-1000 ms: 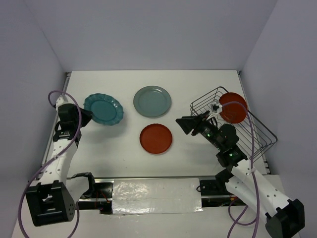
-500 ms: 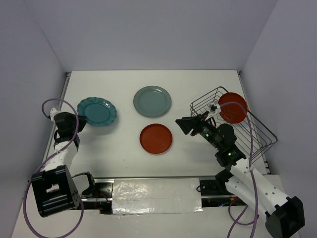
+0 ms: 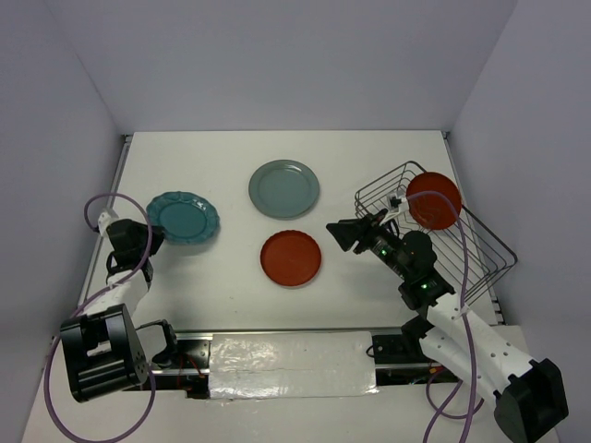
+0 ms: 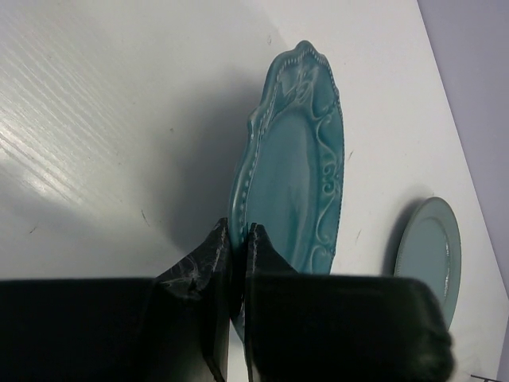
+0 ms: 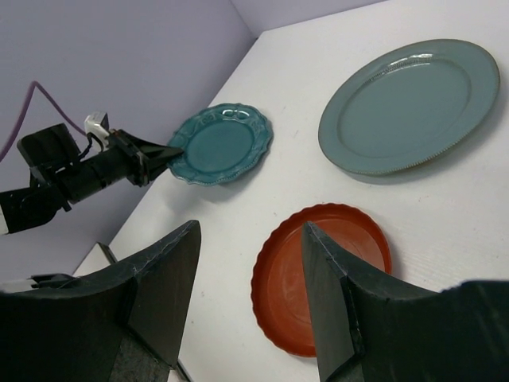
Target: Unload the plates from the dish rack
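Your left jaws are pinched tight on the scalloped rim of the teal plate [image 4: 296,191], which sits face up, roughly level, near the tabletop's [image 3: 231,166] left edge. Your right jaws stand spread and empty near the flat red plate [image 5: 318,274]. The second red plate [image 3: 434,199] leans on edge in the dish rack [image 3: 466,245].

No legible text, labels or numbers anywhere; dark teal scalloped plate [image 3: 185,218] and dark wire dish rack [image 3: 482,247] unmarked.

Plate [image 3: 434,200] in dish rack [image 3: 473,245], at right.
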Controlling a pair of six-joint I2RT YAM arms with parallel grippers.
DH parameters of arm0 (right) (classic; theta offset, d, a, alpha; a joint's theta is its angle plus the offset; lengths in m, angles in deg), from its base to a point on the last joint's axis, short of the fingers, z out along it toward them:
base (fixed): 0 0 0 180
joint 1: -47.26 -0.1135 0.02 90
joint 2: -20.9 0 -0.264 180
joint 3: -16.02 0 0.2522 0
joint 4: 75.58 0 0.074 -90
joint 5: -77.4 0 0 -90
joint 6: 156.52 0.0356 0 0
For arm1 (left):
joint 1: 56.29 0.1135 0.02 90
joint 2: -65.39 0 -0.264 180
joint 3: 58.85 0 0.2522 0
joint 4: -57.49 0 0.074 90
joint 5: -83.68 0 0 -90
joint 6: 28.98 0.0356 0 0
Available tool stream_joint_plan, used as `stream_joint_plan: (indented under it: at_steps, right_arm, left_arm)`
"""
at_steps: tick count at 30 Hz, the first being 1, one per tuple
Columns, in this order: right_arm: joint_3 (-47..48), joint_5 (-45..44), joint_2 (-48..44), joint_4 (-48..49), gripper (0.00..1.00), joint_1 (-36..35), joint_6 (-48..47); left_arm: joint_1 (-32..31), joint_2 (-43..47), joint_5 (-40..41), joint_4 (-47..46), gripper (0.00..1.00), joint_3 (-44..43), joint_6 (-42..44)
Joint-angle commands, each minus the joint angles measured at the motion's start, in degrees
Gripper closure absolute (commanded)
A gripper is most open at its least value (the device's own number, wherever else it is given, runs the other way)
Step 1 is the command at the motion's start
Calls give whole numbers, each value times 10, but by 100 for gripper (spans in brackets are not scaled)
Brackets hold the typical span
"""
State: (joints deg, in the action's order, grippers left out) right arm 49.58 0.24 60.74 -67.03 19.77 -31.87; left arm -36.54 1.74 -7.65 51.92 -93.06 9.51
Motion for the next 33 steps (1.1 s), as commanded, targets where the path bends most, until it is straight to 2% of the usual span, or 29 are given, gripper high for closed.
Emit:
stream_joint_plan:
  at_steps: [1, 2, 8, 11, 14, 19, 20, 22, 23, 27, 33]
  right_arm:
    - [-4, -7, -4, 41, 39, -3, -6]
    - [-6, -12, -3, 48, 39, -4, -5]
    - [7, -17, 23, 33, 39, -4, -9]
    - [5, -12, 23, 39, 39, -4, -6]
    - [4, -15, 16, 34, 39, -3, -7]
    - [-1, -20, 4, 31, 39, -4, -6]
    - [-2, -20, 3, 30, 39, -4, -6]
    - [-2, -24, 2, 25, 39, -4, -6]
    - [-1, -26, 1, 22, 39, -3, -2]
    - [0, -40, -5, 13, 39, -4, 8]
    - [53, -74, 7, -56, 40, -4, -3]
  left_arm:
    - [2, 7, 7, -78, 86, -7, -7]
    - [2, 7, 9, -76, 78, -1, -8]
    - [1, -5, 11, -63, 62, 13, -5]
    - [2, -24, 11, -53, 60, 11, 3]
    - [2, -40, 29, -41, 52, 10, 2]
    - [-1, -59, 35, -25, 44, 6, 5]
    - [-1, -60, 37, -22, 39, 5, 8]
    - [-3, -60, 47, -12, 34, 1, 12]
    - [-3, -59, 50, 5, 31, -4, 15]
    - [-15, -37, 86, 75, 11, -36, 34]
    - [-64, 41, 149, 214, 8, -127, 40]
